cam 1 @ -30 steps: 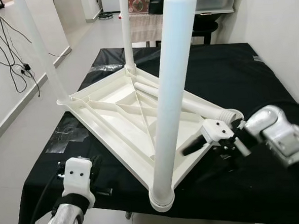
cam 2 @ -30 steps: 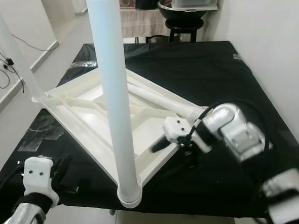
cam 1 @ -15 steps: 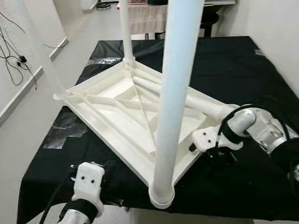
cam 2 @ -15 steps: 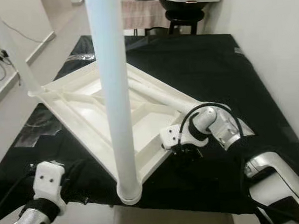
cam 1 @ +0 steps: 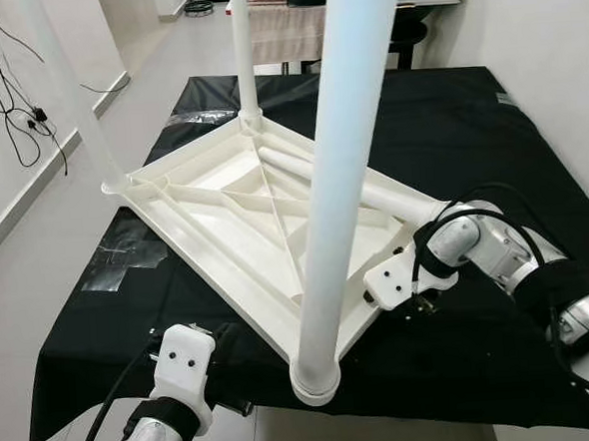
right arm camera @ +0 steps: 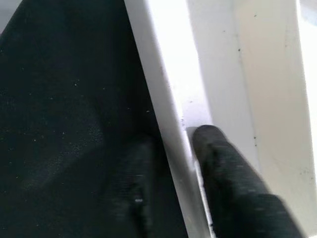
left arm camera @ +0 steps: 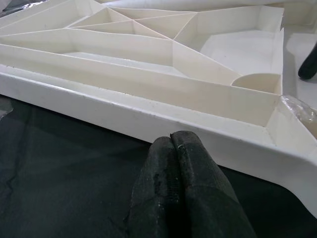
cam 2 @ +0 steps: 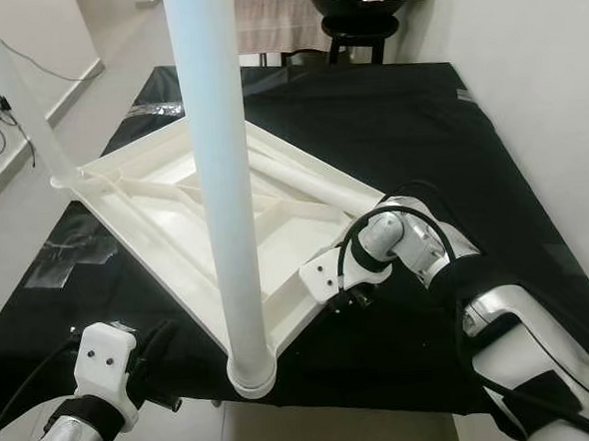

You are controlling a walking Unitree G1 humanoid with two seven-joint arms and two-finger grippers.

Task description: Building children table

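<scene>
Since a second ago the right gripper (right arm camera: 173, 163) has been closing in on the upturned white tabletop (cam 1: 223, 200) and is now pinching its rim at about 4 o'clock, one finger (right arm camera: 223, 163) inside, one outside. The tabletop is lying on the black-covered table (cam 1: 448, 121), three legs (cam 1: 346, 157) standing upright, a fourth leg (cam 1: 373, 196) lying across it. The left gripper (left arm camera: 173, 148), fingers pressed together, is hovering at 7 o'clock, near the rim.

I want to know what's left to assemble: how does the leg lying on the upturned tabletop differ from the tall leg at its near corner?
The lying leg rests loose and flat across the ribs of the tabletop; the near leg stands upright, seated in its corner socket. The lying leg's threaded end is exposed near the right hand; the near leg's base sits in its collar. Both are plain white tubes.
</scene>
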